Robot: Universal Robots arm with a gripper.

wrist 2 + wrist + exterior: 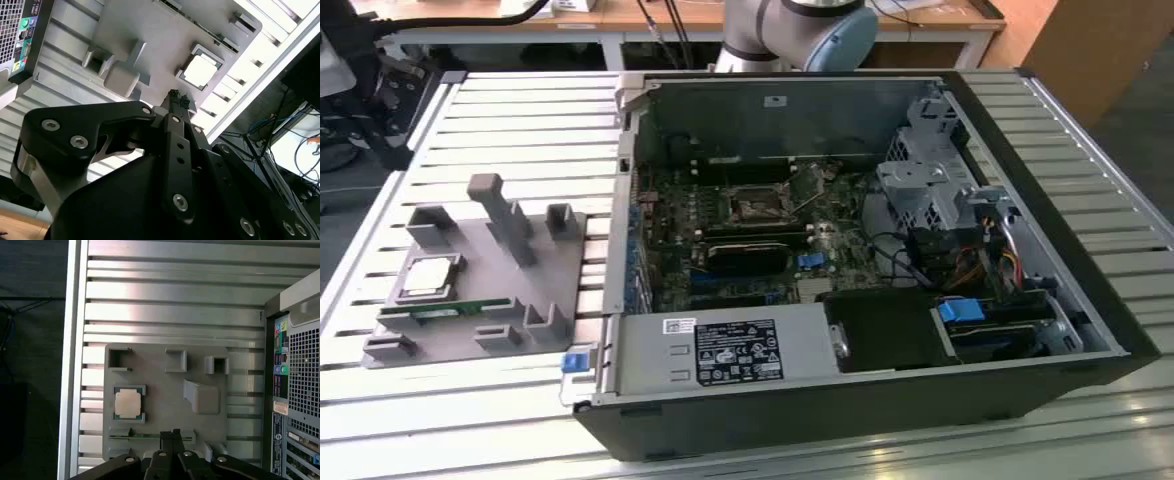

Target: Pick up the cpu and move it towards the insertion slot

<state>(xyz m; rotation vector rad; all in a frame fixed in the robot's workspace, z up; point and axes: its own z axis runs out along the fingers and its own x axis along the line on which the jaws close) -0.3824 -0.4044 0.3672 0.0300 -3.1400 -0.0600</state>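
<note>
The cpu (430, 276) is a flat silver square with a thin green rim. It lies in a pocket of the grey holder (520, 290) on the exterior view's left. Both wrist views show the cpu (128, 403) (200, 70) from above. My gripper (175, 434) (177, 96) hangs well above the holder, beside the cpu and apart from it. Its black fingers are shut with nothing between them. The insertion slot (757, 207) is a square metal-framed socket on the green board inside the open computer case (854, 400).
A long green memory stick (440, 308) (150, 436) lies along the holder's edge next to the cpu. Grey posts (500, 215) rise from the holder. The ribbed metal table (520, 120) ends close beyond the holder. The arm's base (801, 30) stands behind the case.
</note>
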